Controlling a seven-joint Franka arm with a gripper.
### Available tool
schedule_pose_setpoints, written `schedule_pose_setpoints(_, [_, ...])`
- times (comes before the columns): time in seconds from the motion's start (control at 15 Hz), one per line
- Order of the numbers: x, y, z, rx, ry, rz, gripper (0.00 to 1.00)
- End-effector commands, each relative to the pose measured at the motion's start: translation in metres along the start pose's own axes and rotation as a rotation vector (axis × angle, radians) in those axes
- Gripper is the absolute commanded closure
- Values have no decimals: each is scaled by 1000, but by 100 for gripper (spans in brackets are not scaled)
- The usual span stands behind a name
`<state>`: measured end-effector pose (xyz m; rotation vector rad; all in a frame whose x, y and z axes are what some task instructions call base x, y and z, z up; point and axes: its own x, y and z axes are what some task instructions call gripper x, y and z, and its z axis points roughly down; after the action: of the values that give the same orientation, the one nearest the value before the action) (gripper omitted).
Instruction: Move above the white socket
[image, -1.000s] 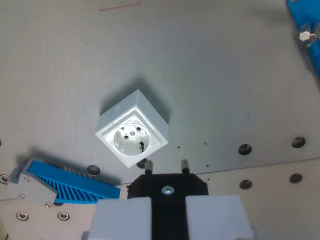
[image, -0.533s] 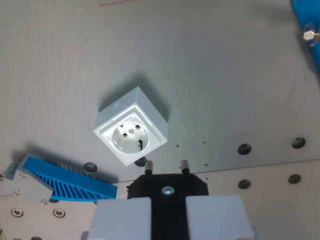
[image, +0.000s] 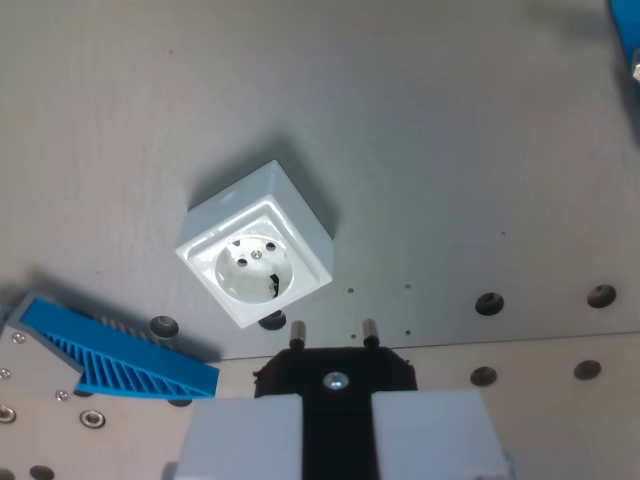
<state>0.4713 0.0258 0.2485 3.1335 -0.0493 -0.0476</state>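
The white socket (image: 255, 262) is a square box with a round recess facing up, sitting tilted on the grey table in the middle of the wrist view. My gripper (image: 336, 425) is at the bottom edge, its two pale fingers (image: 245, 435) shut on a black plug (image: 335, 375). The plug's two metal pins (image: 296, 332) point toward the socket. The left pin's tip lies just below and to the right of the socket's near corner. The socket stands up and to the left of the plug.
A blue ribbed part on a grey bracket (image: 110, 355) lies at the lower left, close to the socket. A blue piece (image: 630, 30) shows at the top right corner. Bolt holes (image: 489, 303) dot the metal plate along the lower right.
The whole scene has grown a little in the wrist view, so the camera has moved closer. Socket and blue part keep their places relative to each other. The plug stays gripped.
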Motion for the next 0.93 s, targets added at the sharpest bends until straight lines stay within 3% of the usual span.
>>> schedule_pose_setpoints(0.07, [-7, -3, 13, 4, 99, -134, 100])
schedule_pose_setpoints(0.93, [-29, -15, 61, -13, 104, -342, 100])
